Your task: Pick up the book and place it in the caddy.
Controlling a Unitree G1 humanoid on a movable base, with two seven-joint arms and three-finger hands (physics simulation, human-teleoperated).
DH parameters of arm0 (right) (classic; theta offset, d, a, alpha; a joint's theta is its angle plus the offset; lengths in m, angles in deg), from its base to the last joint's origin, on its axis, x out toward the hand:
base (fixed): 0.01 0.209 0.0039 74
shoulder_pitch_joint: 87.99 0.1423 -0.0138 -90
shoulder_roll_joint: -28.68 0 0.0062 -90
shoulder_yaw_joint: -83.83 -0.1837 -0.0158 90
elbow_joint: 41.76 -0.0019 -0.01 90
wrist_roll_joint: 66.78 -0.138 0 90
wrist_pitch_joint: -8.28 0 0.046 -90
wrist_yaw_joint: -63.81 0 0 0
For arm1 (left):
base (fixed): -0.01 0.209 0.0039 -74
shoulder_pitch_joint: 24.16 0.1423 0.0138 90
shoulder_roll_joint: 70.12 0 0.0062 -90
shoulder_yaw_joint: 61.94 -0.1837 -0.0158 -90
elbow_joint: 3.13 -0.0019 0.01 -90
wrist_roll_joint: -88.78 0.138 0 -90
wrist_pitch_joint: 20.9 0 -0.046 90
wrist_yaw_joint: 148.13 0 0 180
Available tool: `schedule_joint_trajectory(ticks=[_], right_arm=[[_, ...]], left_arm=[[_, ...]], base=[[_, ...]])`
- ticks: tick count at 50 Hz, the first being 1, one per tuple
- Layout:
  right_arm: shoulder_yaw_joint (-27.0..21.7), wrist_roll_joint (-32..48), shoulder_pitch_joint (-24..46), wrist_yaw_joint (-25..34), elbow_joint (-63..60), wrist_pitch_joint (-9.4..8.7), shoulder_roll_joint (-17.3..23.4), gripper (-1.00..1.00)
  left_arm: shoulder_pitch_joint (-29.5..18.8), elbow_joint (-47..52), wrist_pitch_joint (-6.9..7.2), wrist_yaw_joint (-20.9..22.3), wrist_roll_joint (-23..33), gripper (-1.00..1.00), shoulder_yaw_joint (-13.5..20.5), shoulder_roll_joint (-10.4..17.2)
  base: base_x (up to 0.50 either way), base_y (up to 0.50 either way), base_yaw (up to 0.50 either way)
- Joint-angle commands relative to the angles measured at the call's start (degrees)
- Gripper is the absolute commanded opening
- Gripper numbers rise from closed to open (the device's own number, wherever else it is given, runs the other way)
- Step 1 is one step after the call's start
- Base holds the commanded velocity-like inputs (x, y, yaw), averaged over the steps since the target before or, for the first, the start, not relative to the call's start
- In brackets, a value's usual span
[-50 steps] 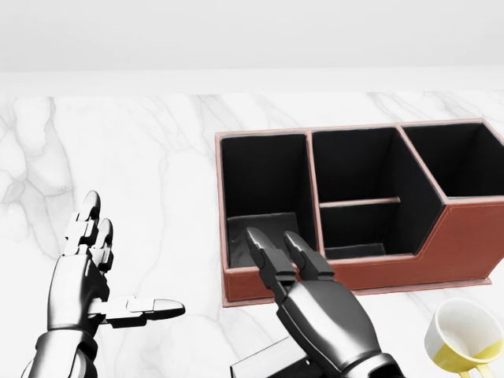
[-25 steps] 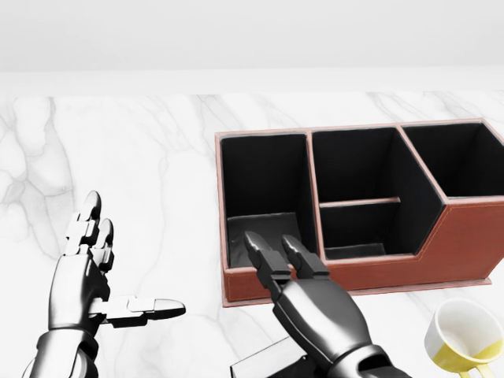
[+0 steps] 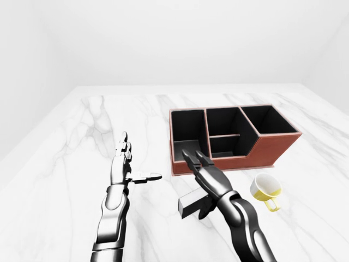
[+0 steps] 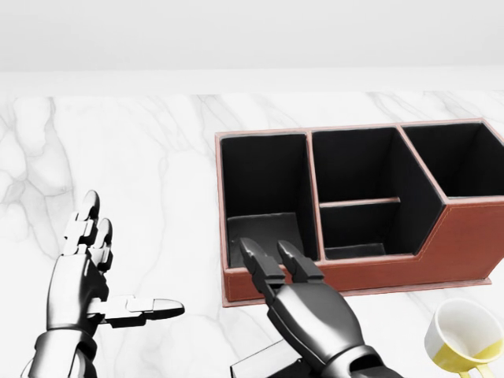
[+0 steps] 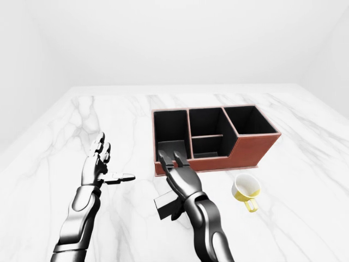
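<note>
Two hands over marble table point(image 3: 71, 142). Right hand point(image 3: 210, 183) w/ fingers straight out, thumb hidden, so can't tell if it grips book point(image 3: 192, 201) directly beneath; book lies just below caddy point(image 3: 267, 147) in left-eye view. Left hand point(image 3: 121, 166) spread, empty. Yellow mug point(image 3: 266, 188) nr caddy.

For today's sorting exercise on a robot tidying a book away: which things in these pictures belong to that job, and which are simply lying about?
Belonging to the job:
- book, white, lying on the table under the right hand
- caddy, red-brown with black compartments

Just lying about:
- yellow cup, right of the book in the left-eye view
- left hand, open and idle
- marble table
</note>
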Motion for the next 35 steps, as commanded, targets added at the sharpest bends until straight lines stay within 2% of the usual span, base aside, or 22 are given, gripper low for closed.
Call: schedule_joint_trajectory(ticks=[1,8,11,19,35], right_arm=[[0.2,0.6,0.4,0.2,0.7,0.00,-0.1,1.00],[0.4,0.5,0.2,-1.0,2.7,0.00,0.0,1.00],[0.4,0.7,0.4,-0.7,3.0,0.00,0.1,1.00],[0.9,2.0,0.0,0.3,2.8,0.00,0.3,1.00],[1.2,3.2,-0.3,0.6,3.8,1.69,0.4,1.00]], left_arm=[[-0.1,0.0,0.07,0.0,-0.1,1.00,0.1,0.0],[0.0,0.1,0.08,0.0,0.0,1.00,0.0,0.0],[-0.3,-0.8,-0.46,0.0,0.0,1.00,0.1,0.0],[-0.2,-0.3,0.07,0.0,-0.1,1.00,0.1,0.1],[0.0,0.1,0.22,0.0,-0.1,1.00,0.1,0.0]], base=[[0.00,0.00,0.00],[0.00,0.00,0.00],[0.00,0.00,0.00],[0.00,0.00,0.00],[0.00,0.00,0.00]])
